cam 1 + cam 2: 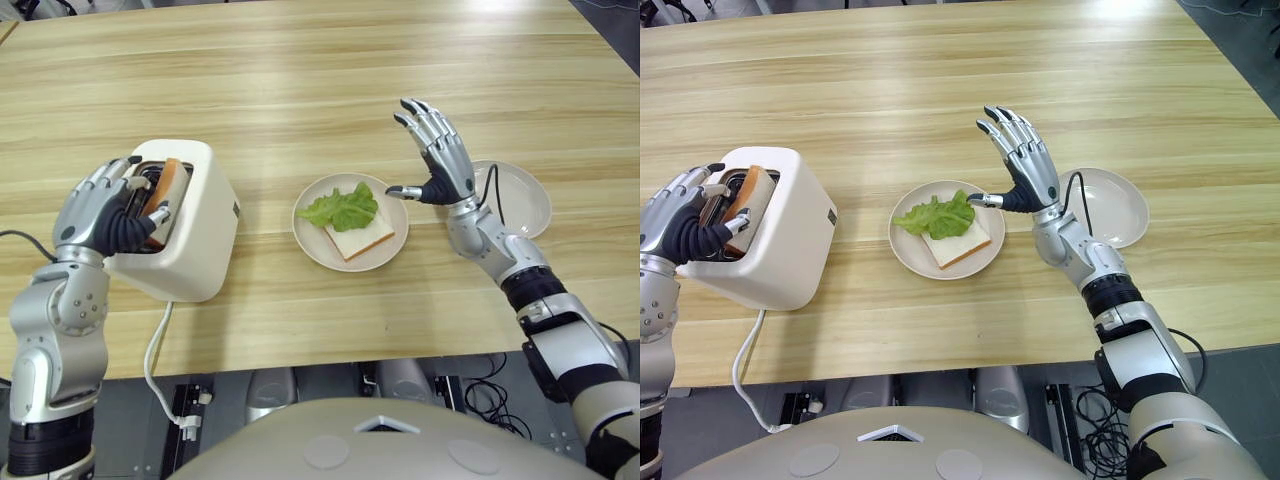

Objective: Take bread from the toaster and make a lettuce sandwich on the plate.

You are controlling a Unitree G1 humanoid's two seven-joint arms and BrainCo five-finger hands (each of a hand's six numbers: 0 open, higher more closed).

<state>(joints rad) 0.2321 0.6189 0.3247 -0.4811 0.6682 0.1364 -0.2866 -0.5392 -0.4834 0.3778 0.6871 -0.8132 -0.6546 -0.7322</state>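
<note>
A white toaster (195, 240) stands on the left of the wooden table, with a slice of bread (165, 190) sticking up from its slot. My left hand (100, 205) rests over the toaster's top, its fingers still open on either side of that slice. On the plate (312, 235) in the middle lies one bread slice (362, 238) with a green lettuce leaf (340, 208) across its upper left part. My right hand (435, 155) hovers open just right of the plate, fingers spread upward, holding nothing.
A second, empty plate (520, 195) sits behind my right wrist. The toaster's white cable (155, 350) drops over the near table edge. Bare wood stretches across the far half of the table (300, 70).
</note>
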